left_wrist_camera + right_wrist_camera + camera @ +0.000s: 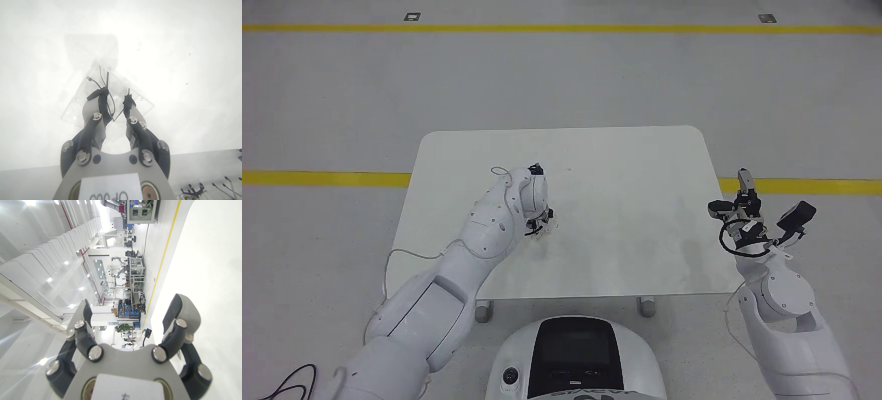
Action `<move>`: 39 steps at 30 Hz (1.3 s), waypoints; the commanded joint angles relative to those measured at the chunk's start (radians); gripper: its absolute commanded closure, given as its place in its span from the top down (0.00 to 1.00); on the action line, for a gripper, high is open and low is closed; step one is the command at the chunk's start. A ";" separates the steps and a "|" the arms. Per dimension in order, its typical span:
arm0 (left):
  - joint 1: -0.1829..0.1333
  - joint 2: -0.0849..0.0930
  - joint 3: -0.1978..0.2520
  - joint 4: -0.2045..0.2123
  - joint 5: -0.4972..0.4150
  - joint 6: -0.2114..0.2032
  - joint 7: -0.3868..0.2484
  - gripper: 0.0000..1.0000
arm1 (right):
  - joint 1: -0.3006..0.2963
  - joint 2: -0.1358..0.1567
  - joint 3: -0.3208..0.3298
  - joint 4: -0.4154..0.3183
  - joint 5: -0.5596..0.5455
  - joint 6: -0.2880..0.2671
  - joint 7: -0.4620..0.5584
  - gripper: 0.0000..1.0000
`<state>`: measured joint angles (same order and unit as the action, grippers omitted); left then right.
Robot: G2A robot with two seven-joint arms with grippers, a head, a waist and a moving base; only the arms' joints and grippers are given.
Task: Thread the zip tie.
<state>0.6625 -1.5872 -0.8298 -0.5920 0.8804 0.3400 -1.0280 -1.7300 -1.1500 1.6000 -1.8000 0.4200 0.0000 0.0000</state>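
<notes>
Zip ties (107, 79) on clear tray (79, 98) under L hand (115, 95), closing, mid-frame | R hand (132, 306) spread, beside bench (642, 180) edge, frame right

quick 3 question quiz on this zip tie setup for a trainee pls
1. True or false: the right gripper is empty.
2. What colour are the zip ties lying on the clear sheet? A black, B red, C white.
3. Fill in: the left gripper is down among the zip ties with its fingers ___.

Key: 1 true; 2 A; 3 closing.
</notes>
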 commanded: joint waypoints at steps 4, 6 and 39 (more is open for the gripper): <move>-0.007 -0.008 0.012 0.031 -0.019 0.000 0.019 0.16 | 0.000 0.000 0.000 0.000 0.000 0.000 0.000 1.00; -0.009 -0.011 0.016 0.043 -0.028 -0.004 0.023 0.15 | 0.000 0.000 0.000 0.000 0.000 0.000 0.000 1.00; -0.070 -0.008 0.040 0.028 -0.032 0.000 -0.030 0.00 | 0.000 0.000 0.000 0.000 0.000 0.000 0.000 1.00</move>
<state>0.5885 -1.5998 -0.7839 -0.5474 0.8443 0.3400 -1.0504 -1.7300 -1.1500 1.6000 -1.8000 0.4200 0.0000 0.0000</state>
